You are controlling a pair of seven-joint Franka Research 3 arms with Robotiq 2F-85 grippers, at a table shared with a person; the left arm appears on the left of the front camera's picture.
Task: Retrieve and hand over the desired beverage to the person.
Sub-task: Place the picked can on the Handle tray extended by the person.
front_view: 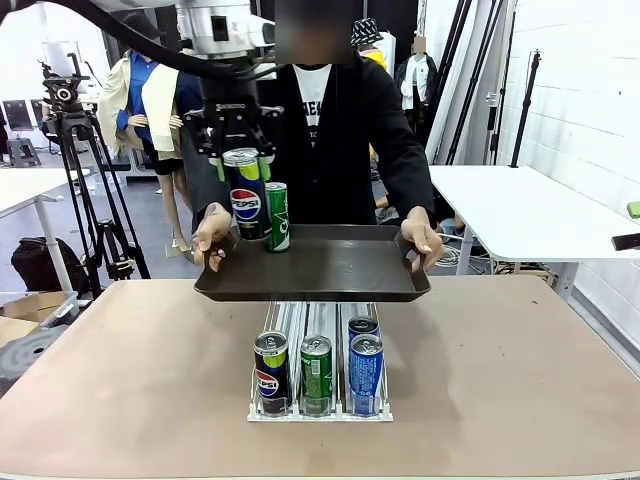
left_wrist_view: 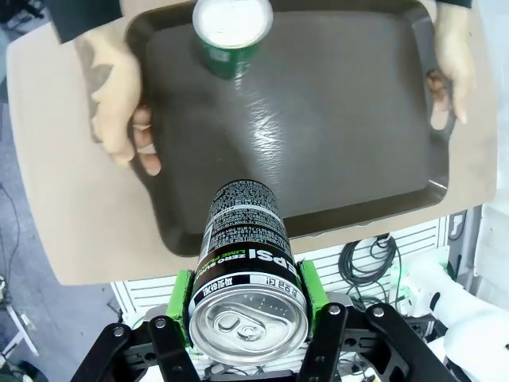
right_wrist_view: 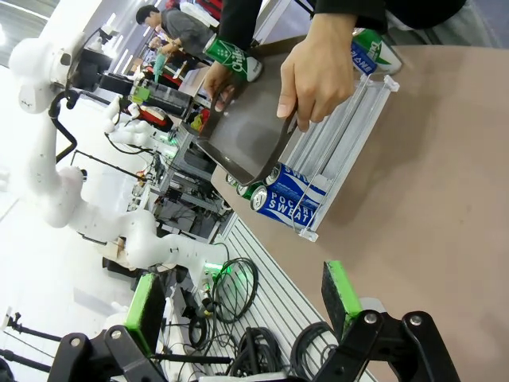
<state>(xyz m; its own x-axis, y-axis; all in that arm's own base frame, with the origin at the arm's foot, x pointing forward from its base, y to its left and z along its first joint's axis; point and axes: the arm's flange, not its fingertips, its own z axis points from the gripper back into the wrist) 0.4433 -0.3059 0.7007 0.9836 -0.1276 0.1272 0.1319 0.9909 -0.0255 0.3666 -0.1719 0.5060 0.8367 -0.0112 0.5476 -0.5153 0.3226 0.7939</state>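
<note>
My left gripper (front_view: pixel 238 135) is shut on the top of a black Pepsi can (front_view: pixel 245 195), upright over the left part of a dark tray (front_view: pixel 330 275). I cannot tell whether the can touches the tray. A green can (front_view: pixel 277 215) stands on the tray right beside it. The person (front_view: pixel 330 110) at the far side holds the tray with both hands. In the left wrist view the green pads (left_wrist_view: pixel 184 298) clamp the Pepsi can (left_wrist_view: pixel 242 231) above the tray (left_wrist_view: pixel 334 119), with the green can (left_wrist_view: pixel 231 32) farther in. My right gripper (right_wrist_view: pixel 242 306) is open and holds nothing.
A clear can rack (front_view: pixel 320 405) sits on the brown table (front_view: pixel 500 380) below the tray, with a Pepsi can (front_view: pixel 271 372), a green can (front_view: pixel 316 373) and two blue cans (front_view: pixel 365 373). A tripod (front_view: pixel 80 170) stands at the left and a white table (front_view: pixel 520 210) at the right.
</note>
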